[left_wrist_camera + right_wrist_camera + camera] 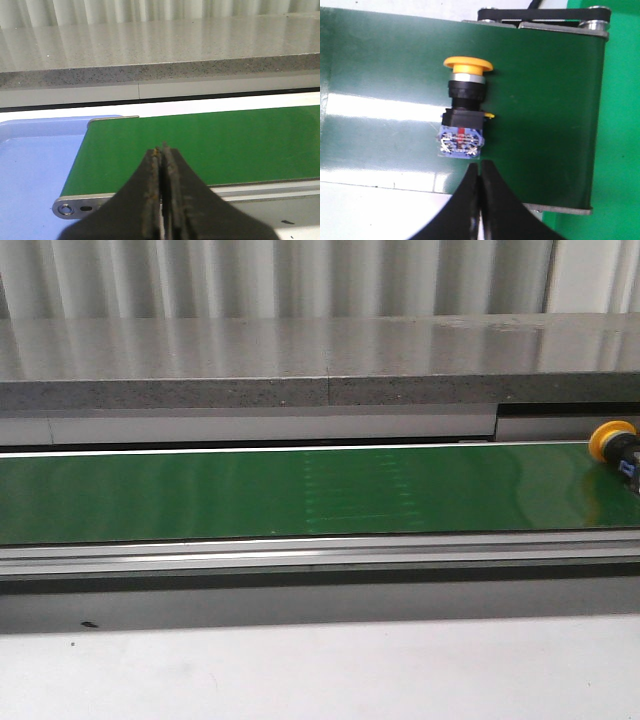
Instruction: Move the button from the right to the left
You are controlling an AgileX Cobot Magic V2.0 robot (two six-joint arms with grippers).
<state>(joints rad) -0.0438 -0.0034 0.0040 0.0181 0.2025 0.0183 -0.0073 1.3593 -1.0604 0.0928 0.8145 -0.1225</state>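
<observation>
Yellow-capped, the button point(463, 117) lies on its side at the right end of the green conveyor belt point(250, 495), long axis running straight away from the right pincer point(480, 175), whose jaws are pressed together just short of its blue-grey base. The left pincer point(162, 150), likewise closed, is held back in front of the belt, pointing toward its left end beside a blue tray point(35, 165), so the right arm is nearer.

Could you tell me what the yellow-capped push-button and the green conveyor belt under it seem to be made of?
The yellow-capped push-button looks like moulded plastic: a matte yellow cap, a glossy black collar and a blue-grey block with small metal terminals. A silvery ring under the cap may be metal. The green conveyor belt looks like smooth rubber or PVC, since it reflects light in soft bands.
</observation>
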